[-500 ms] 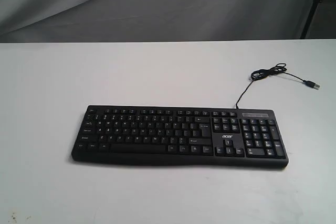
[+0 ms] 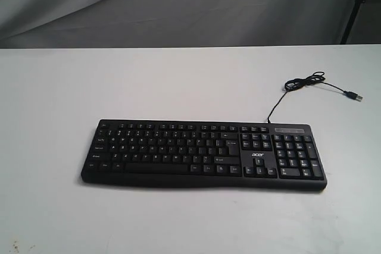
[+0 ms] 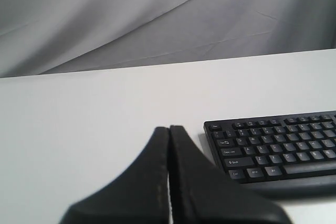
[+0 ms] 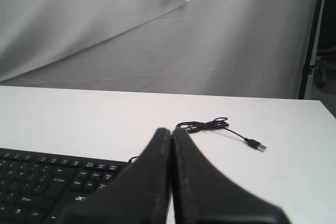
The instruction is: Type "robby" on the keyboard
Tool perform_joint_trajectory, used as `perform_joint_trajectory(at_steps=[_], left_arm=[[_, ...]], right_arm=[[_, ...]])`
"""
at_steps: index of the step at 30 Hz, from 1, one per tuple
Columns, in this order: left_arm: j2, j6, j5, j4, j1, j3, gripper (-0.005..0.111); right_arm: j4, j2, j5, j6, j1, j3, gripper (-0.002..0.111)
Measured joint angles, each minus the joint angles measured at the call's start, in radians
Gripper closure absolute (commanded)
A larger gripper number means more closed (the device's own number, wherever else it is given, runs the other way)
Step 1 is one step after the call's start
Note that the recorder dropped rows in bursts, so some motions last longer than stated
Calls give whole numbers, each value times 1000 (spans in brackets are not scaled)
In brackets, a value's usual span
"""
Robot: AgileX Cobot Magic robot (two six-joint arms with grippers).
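The left gripper [image 3: 169, 129] has its two fingers pressed flat together with nothing between them. The right gripper [image 4: 171, 130] is the same: closed, empty, one blunt tip. Both hang above the desk [image 2: 178, 75], short of the keys, and neither shows in the exterior view, so no letter looks pressed yet. The keyboard [image 2: 203, 154] lies flat on the desk with its long side across the exterior view. Its letter block is toward the left arm and its number pad toward the right.

The joined tip looks broader than one keycap, so a descent slightly off-centre could catch a neighbouring key as well. The double "b" needs a clean lift between presses. Too shallow a lift may give one letter, and too long a hold may give a run of them. Nothing pins the keyboard, so a slanted push could slide it on the smooth desk. Both arms working the letter block could also crowd each other.

The cable [image 2: 305, 80] leaves the keyboard's back edge, loops on the desk and ends in a loose USB plug [image 2: 355, 96], well clear of the keys. A grey cloth [image 2: 178, 4] hangs behind the desk, and a dark stand [image 2: 356, 4] rises at the far right. Nothing lies between either gripper and the keys.
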Motion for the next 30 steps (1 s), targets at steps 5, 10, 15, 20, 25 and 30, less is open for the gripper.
perform_joint_trajectory(at_steps=[5, 10, 15, 20, 25, 30], left_arm=[[0, 0, 0, 0, 0, 0, 107], [0, 0, 0, 0, 0, 0, 107], [0, 0, 0, 0, 0, 0, 107], [0, 0, 0, 0, 0, 0, 107], [0, 0, 0, 0, 0, 0, 107], [0, 0, 0, 0, 0, 0, 107]], right_arm=[[0, 0, 0, 0, 0, 0, 108], [0, 0, 2, 0, 0, 0, 108], [0, 32, 87, 0, 0, -73, 108], [-2, 159, 160, 0, 0, -306, 108], [-7, 394, 170, 0, 0, -573, 108], [27, 576, 231, 22, 5, -616, 108]])
